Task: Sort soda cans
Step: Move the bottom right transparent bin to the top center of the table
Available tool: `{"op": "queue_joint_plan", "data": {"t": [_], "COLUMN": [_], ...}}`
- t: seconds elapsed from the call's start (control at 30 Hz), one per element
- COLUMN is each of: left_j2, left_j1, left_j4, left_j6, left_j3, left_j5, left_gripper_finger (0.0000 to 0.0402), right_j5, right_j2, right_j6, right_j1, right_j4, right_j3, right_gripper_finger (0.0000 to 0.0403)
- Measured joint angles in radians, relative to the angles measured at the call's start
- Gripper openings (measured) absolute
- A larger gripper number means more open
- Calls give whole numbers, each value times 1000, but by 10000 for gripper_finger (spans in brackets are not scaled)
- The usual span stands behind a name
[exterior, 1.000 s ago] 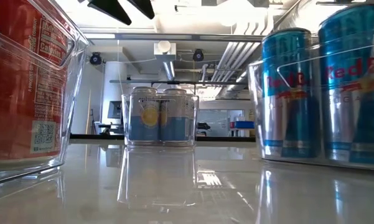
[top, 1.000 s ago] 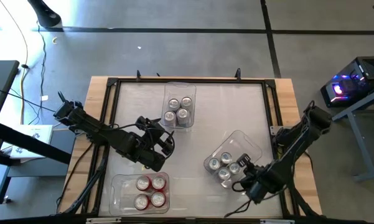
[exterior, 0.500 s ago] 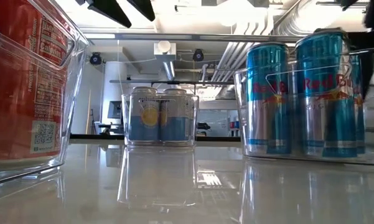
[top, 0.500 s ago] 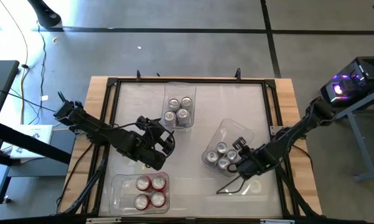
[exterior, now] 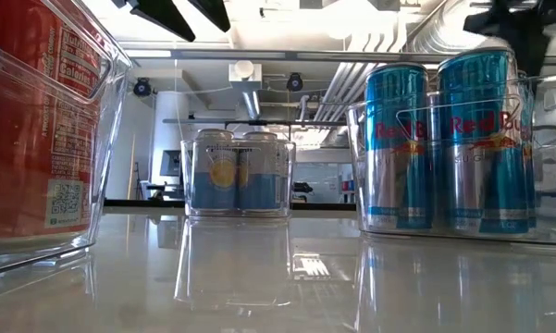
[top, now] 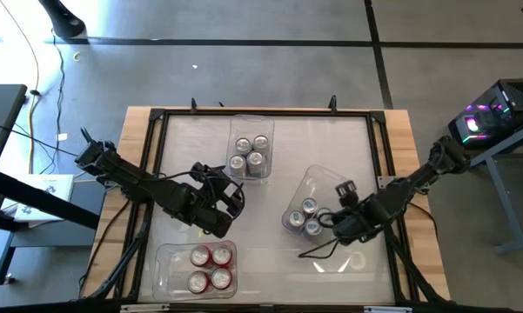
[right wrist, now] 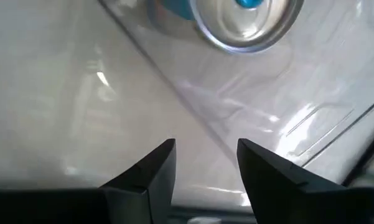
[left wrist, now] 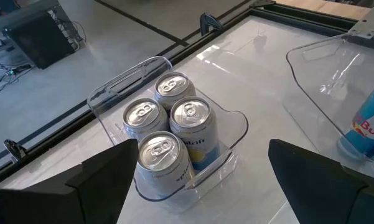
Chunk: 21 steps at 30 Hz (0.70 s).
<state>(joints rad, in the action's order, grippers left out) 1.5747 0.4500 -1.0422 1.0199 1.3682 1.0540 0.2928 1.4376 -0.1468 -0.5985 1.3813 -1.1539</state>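
Note:
Four blue soda cans (top: 307,217) stand in a clear bin (top: 331,189) on the table's right half; in the low view they (exterior: 444,139) stand upright at the right. My right gripper (top: 338,215) hangs open just above that bin's near right rim, pointing steeply down; the wrist view shows its fingers (right wrist: 205,158) apart over the bin wall, with one can top (right wrist: 246,18) beyond. My left gripper (top: 233,193) waits open at the table's middle, facing a bin of silver cans (left wrist: 174,124). Red cans (top: 211,268) fill a bin at the near edge.
The silver cans' bin (top: 244,122) stands at the far middle and the red cans' bin (top: 170,261) at the near left. A black frame (top: 157,117) runs around the tabletop. Bare tabletop lies between the three bins and along the near right.
My right gripper has gone toward the table's far side and has risen. The bin of blue cans has slid along the table with it, toward the left and far side, and has turned a little. The cans have stayed upright.

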Motion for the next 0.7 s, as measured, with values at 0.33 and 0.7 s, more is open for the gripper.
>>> {"op": "queue_joint_plan", "data": {"t": [0.33, 0.7], "left_j2": [0, 0], "left_j1": [0, -5], "left_j4": [-1, 0], "left_j6": [-10, -19], "left_j3": [0, 0], "left_j5": [11, 32], "left_gripper_finger": [355, 355], "right_j5": [-11, 246], "right_j2": [-27, 71], "right_j6": [-401, -688], "right_j1": [-226, -261], "right_j4": [-221, -501], "right_j3": [-106, -40], "right_gripper_finger": [167, 167]}}
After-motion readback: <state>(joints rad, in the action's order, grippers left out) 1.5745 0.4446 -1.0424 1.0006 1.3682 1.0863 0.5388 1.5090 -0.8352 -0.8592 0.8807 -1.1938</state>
